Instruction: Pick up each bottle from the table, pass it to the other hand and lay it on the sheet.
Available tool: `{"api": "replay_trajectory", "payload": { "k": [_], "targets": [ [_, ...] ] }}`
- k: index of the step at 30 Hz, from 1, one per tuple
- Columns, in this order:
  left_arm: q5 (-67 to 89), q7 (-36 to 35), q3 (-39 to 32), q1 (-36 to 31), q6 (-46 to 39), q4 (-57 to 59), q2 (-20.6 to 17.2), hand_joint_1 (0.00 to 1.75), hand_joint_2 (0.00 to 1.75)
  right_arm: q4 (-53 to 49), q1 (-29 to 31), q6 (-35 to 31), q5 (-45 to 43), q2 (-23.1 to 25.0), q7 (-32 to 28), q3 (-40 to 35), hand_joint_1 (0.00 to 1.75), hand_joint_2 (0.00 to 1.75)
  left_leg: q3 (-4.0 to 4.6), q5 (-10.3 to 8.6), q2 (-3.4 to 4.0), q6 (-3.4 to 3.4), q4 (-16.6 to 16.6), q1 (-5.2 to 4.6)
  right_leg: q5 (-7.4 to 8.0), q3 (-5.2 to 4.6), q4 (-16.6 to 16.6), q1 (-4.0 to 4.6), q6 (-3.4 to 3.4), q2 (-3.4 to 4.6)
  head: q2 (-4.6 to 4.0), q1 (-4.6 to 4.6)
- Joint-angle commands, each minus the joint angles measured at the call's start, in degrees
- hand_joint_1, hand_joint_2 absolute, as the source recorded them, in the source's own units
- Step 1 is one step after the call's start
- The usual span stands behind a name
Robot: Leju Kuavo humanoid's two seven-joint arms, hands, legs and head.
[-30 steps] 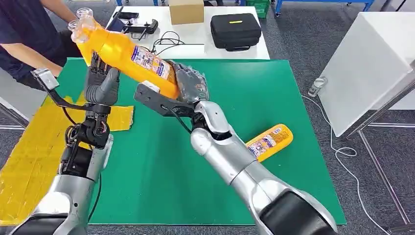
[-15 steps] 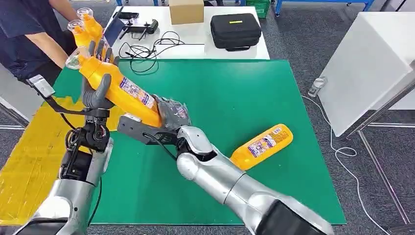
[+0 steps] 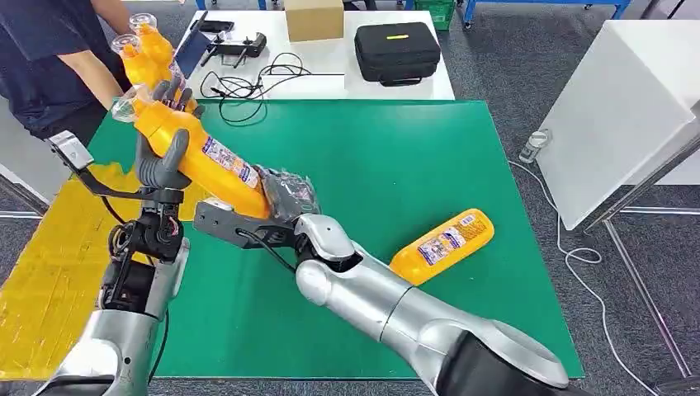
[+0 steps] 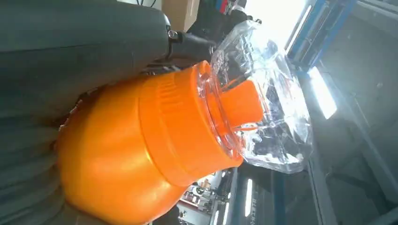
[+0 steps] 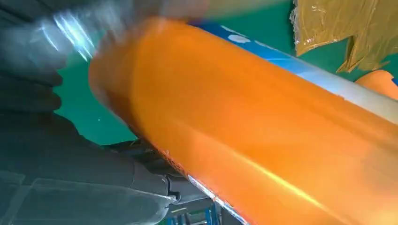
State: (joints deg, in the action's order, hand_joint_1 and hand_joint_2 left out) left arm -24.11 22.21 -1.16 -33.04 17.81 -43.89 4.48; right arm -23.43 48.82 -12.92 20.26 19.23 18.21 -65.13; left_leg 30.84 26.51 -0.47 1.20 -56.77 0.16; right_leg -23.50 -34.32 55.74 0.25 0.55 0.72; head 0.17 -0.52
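Above the green table's [image 3: 429, 148] left edge, both hands hold one orange bottle [image 3: 198, 153] aloft at a tilt. The right hand [image 3: 285, 194] wraps its base; the left hand [image 3: 165, 153] has its fingers curled around the neck end, below the clear cap [image 4: 263, 93]. The yellow sheet [image 3: 49, 272] lies under the left arm. A second orange bottle [image 3: 442, 246] lies near the table's right edge.

1 bottle [image 3: 442, 245] lies on the table [image 3: 396, 157], right of the sheet [image 3: 49, 272].
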Motion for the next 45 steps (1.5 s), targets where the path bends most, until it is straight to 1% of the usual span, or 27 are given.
{"api": "replay_trajectory", "payload": {
  "k": [1, 12, 13, 14, 15, 18, 20, 23, 26, 30, 34, 36, 38, 39, 40, 41, 43, 44, 45],
  "targets": [
    [1.6, -1.0, 4.1, -6.0, 0.9, 2.5, 0.9, 1.75, 1.75, 0.1, -0.7, 1.2, 1.0, 0.8, -2.0, -11.1, 1.75, 1.75, -0.06, 0.05, -0.19, -0.06, 0.0, 0.09, -0.1, 0.15, 0.0, 0.09, 0.03, -0.26, -0.02, 0.0],
    [1.4, -0.2, 2.7, -5.0, 1.3, 2.2, -0.7, 1.75, 1.75, 2.3, 0.6, -0.7, 1.6, 0.8, -2.3, -9.5, 1.75, 1.75, -0.05, 0.05, -0.08, -0.05, 0.0, 0.06, -0.06, 0.1, 0.0, 0.06, 0.03, -0.14, 0.0, 0.0],
    [1.5, -0.2, 2.5, -5.0, 1.0, 2.2, -0.7, 1.75, 1.75, 2.4, 0.6, -1.1, 1.7, 0.8, -2.5, -9.2, 1.31, 1.75, -0.13, 0.09, -0.12, -0.07, 0.0, 0.07, -0.13, 0.2, 0.0, 0.07, 0.05, -0.22, 0.0, 0.0],
    [1.7, 0.0, 2.1, -5.0, 0.4, 2.1, -0.9, 1.75, 1.75, 2.8, 0.8, -2.3, 1.9, 0.8, -2.9, -8.4, 0.0, 1.75, -0.07, 0.06, -0.1, -0.06, 0.0, 0.09, -0.08, 0.15, 0.0, 0.08, 0.03, -0.17, -0.02, 0.0],
    [2.3, 0.4, 1.9, -4.9, -0.5, 2.2, -1.2, 1.75, 1.75, 3.4, 1.1, -2.8, 1.4, 0.8, -3.5, -7.1, 0.0, 0.0, -0.14, 0.09, -0.12, -0.08, 0.0, 0.09, -0.12, 0.22, 0.0, 0.08, 0.05, -0.21, -0.02, 0.02],
    [7.7, 3.7, 1.3, -5.6, -7.0, 3.4, -2.8, 1.75, 1.75, 5.9, 2.7, -4.5, 1.7, 0.8, -5.5, -3.2, 0.0, 0.0, -0.11, 0.09, -0.07, -0.08, -0.1, 0.07, -0.11, 0.17, 0.0, 0.07, 0.04, -0.16, 0.0, 0.0],
    [11.1, 5.7, 0.1, -6.9, -10.3, 5.8, -3.7, 1.75, 1.75, 7.5, 3.6, -5.2, 3.0, 0.7, -7.0, 0.2, 0.0, 0.0, 0.05, 0.0, -0.07, -0.03, 0.0, 0.03, -0.02, -0.01, 0.0, 0.02, 0.02, -0.1, -0.02, -0.04],
    [11.2, 5.7, 0.0, -7.0, -10.1, 6.0, -3.8, 1.75, 1.75, 7.5, 3.6, -5.1, 3.1, 0.6, -7.1, 0.3, 0.0, 0.0, -0.02, 0.04, -0.14, -0.07, -0.1, 0.07, -0.08, 0.1, 0.1, 0.06, 0.04, -0.2, 0.0, 0.0],
    [11.2, 5.8, -0.1, -7.0, -10.2, 6.1, -3.7, 1.75, 1.75, 7.4, 3.4, -5.2, 3.2, 0.7, -7.0, 0.3, 0.0, 0.0, -0.01, 0.03, -0.01, -0.04, 0.0, 0.05, -0.03, 0.05, 0.0, 0.04, 0.03, -0.03, -0.02, 0.0],
    [11.2, 5.8, -0.1, -7.0, -10.2, 6.1, -3.7, 1.75, 1.75, 7.4, 3.4, -5.2, 3.2, 0.7, -7.0, 0.3, 0.0, 0.0, -0.08, 0.06, -0.18, -0.07, 0.0, 0.05, -0.11, 0.15, 0.0, 0.04, 0.05, -0.23, -0.02, 0.0],
    [11.2, 5.8, -0.1, -7.0, -10.2, 6.1, -3.7, 1.75, 1.75, 7.4, 3.4, -5.2, 3.2, 0.7, -7.0, 0.3, 0.0, 0.0, -0.08, 0.08, -0.01, -0.05, 0.0, 0.07, -0.07, 0.14, 0.0, 0.07, 0.06, -0.07, -0.02, 0.0],
    [13.9, 6.8, -0.3, -7.9, -13.2, 7.9, -4.1, 1.75, 1.75, 7.4, 3.2, -6.8, 4.6, 0.4, -6.8, 2.5, 0.0, 0.0, -0.06, 0.05, -0.08, -0.05, 0.0, 0.05, -0.08, 0.11, 0.0, 0.03, 0.05, -0.14, -0.02, 0.0],
    [16.2, 8.0, -0.7, -9.6, -15.3, 11.0, -4.9, 1.75, 1.75, 7.1, 3.2, -7.1, 6.0, -0.5, -7.4, 5.3, 0.0, 0.0, -0.19, 0.11, -0.11, -0.09, 0.0, 0.08, -0.15, 0.27, 0.0, 0.06, 0.07, -0.22, 0.0, 0.0],
    [17.2, 8.7, -1.3, -10.6, -15.8, 12.7, -5.3, 1.75, 1.75, 6.8, 3.1, -7.0, 7.4, -0.9, -7.9, 7.3, 0.0, 0.0, -0.09, 0.06, -0.15, -0.07, -0.1, 0.07, -0.11, 0.17, 0.1, 0.05, 0.05, -0.22, -0.02, -0.02],
    [18.5, 9.5, -0.9, -10.8, -17.6, 13.0, -5.6, 1.75, 1.75, 6.7, 3.1, -7.2, 7.7, -1.0, -7.9, 7.7, 0.0, 0.0, -0.09, 0.07, -0.13, -0.08, -0.1, 0.08, -0.1, 0.18, 0.1, 0.06, 0.05, -0.21, 0.0, 0.0],
    [22.7, 11.5, 0.2, -11.5, -23.8, 13.8, -6.1, 1.75, 1.75, 6.4, 3.0, -7.2, 8.8, -1.4, -8.3, 9.2, 0.0, 0.0, 0.02, 0.02, -0.12, -0.05, -0.1, 0.06, -0.04, 0.05, 0.0, 0.04, 0.03, -0.15, 0.0, 0.0],
    [26.3, 12.4, 1.1, -11.8, -29.4, 14.2, -6.3, 1.75, 1.75, 6.0, 2.7, -7.2, 10.5, -1.5, -8.5, 10.6, 0.0, 0.0, -0.06, 0.04, -0.19, -0.07, -0.1, 0.08, -0.09, 0.17, 0.0, 0.06, 0.05, -0.25, 0.0, -0.02],
    [32.1, 12.1, 3.8, -12.1, -38.6, 14.8, -6.9, 1.75, 1.75, 5.4, 2.5, -7.7, 11.4, -1.6, -8.9, 11.4, 0.0, 0.0, -0.1, 0.06, -0.22, -0.07, -0.1, 0.07, -0.11, 0.21, 0.0, 0.06, 0.06, -0.29, 0.0, -0.02],
    [37.1, 11.2, 5.8, -12.3, -45.6, 15.6, -7.3, 1.75, 1.75, 4.7, 2.3, -7.7, 12.3, -1.7, -9.2, 12.2, 0.0, 0.0, -0.14, 0.06, -0.16, -0.08, 0.0, 0.07, -0.11, 0.22, 0.0, 0.05, 0.06, -0.23, 0.0, 0.0]
  ]
}}
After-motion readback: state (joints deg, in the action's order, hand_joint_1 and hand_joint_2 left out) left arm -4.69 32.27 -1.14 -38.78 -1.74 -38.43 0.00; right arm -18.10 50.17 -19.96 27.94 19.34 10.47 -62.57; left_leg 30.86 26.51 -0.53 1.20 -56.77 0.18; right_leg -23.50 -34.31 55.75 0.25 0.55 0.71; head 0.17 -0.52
